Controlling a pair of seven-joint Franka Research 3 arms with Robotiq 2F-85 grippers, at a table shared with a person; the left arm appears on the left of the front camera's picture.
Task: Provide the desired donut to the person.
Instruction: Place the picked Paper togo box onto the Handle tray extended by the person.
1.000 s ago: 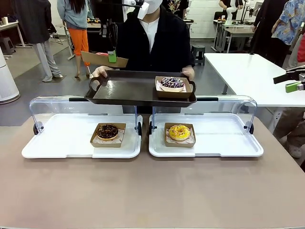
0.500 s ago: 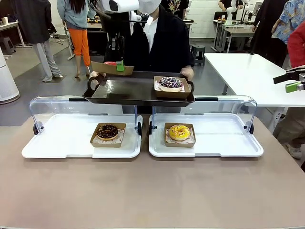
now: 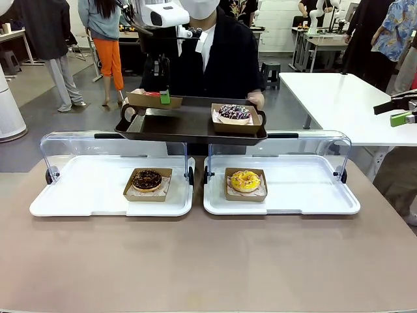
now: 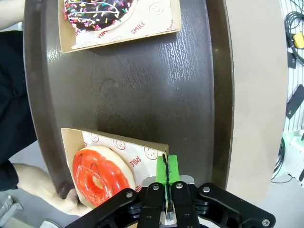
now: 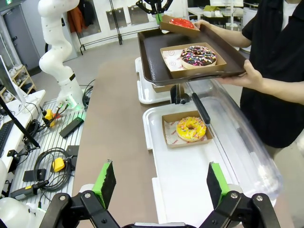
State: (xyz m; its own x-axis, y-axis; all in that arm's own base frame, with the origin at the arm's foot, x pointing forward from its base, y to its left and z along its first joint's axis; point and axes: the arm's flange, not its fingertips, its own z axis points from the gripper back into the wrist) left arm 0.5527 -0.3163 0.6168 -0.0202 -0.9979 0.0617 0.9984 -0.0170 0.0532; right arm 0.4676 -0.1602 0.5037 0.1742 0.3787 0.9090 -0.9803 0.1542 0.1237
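Count: four donuts, each in its own brown card tray. Two sit on the worktop, two on the dark serving tray that the person holds up at the far side with both hands.

Left to right in the front view: red donut in its card tray, at the serving tray's left far edge, pinched by the left claw, green pads closed on the card's rim. Whether the card rests on the serving tray or hangs just above it, hard to tell from here. Next, chocolate donut on the left white display tray. Then the sprinkled dark donut on the serving tray's right part, and below it the yellow donut on the right white display tray. Both display trays have clear curved lids swung back.

Surface: matte brown-grey worktop. Room: open hall, grey floor, a white table to the right, other people standing farther back.

Left wrist view gives what the front lacks: the pads meet on the card edge just beside the red donut, and a hand grips the serving tray's rim close under that card. Right wrist view shows the right claw with fingers spread wide apart, holding nothing, raised at the worktop's right side, well apart from the yellow donut; also cables and boxes on a rack beside the worktop.
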